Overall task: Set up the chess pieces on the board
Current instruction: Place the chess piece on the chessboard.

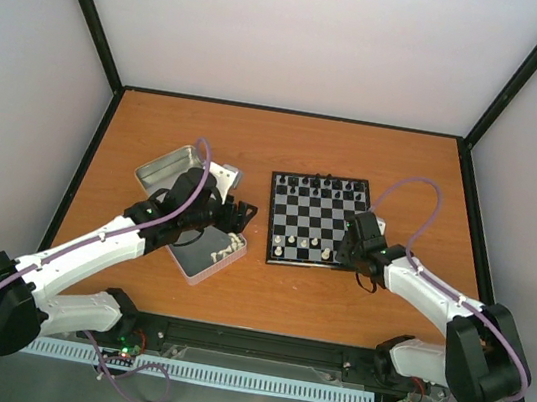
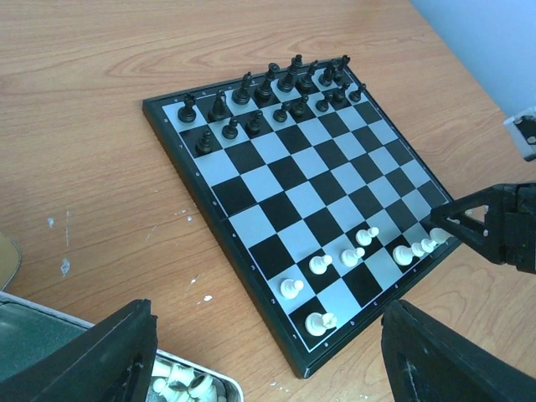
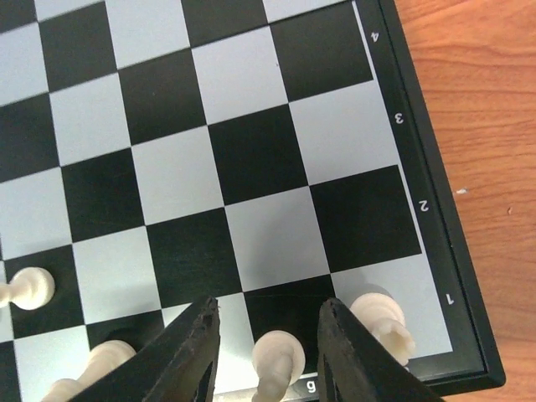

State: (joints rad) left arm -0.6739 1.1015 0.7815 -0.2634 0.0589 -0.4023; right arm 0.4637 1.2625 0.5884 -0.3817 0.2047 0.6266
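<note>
Orange table, board right of centre, white pieces on its near rows; my right gripper sits slightly parted astride one piece, left gripper spread wide beside the tin; lifting crooked could topple the neighbouring piece.

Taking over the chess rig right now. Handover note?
Left claw: open, empty, beside the tin.
Right claw: open, straddling a white piece on the near row of the board, not touching it.
Done: black pieces stand on the far two rows; several white ones stand on the near rows.
Left: the loose white pieces in the tin need placing.
</note>
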